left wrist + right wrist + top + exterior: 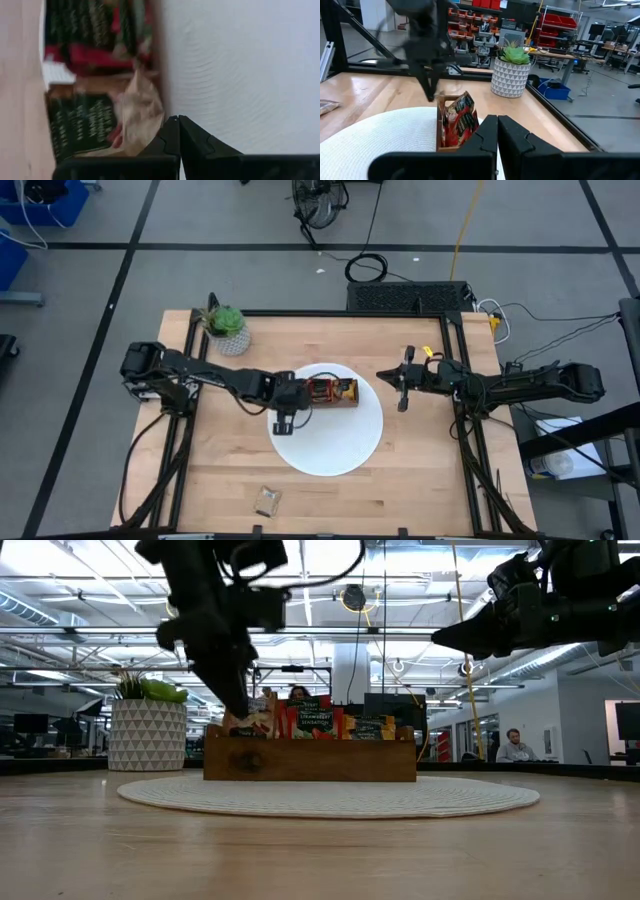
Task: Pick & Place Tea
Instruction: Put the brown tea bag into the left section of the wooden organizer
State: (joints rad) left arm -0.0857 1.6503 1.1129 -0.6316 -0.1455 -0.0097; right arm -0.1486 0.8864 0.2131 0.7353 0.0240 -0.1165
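Tea sachets [330,390], small flat squares in red, orange-yellow & pale beige w/ printed labels, stand packed on edge in a brown wooden tray [345,402] that sits on the far part of a big round white plate [335,445], near the centre of the light wooden surface [230,470]. Tray's long axis runs left–right across the surface, as seen from above.

Left gripper [287,423] is down at the tray's left end, much nearer the tea than the other arm. Wrist view: its dark fingers [167,137] are pressed together, tips meeting right beside a crumpled pale beige sachet [142,112]; whether a corner of that sachet is actually pinched cannot be told. The sachets lie just ahead of & to one side of the fingertips, on the tray side, w/ bare plate on the other.

Right gripper [403,392] hangs off the plate's right edge, well apart from the tray, fingers pressed together on nothing.

Judgement: the step in hand looks like pulling one sachet from the left compartment; a lift would show if the grip took.

Elsewhere: a green plant in a white patterned pot [228,330] at the far-left corner; a small clear packet [267,500] near the front edge.
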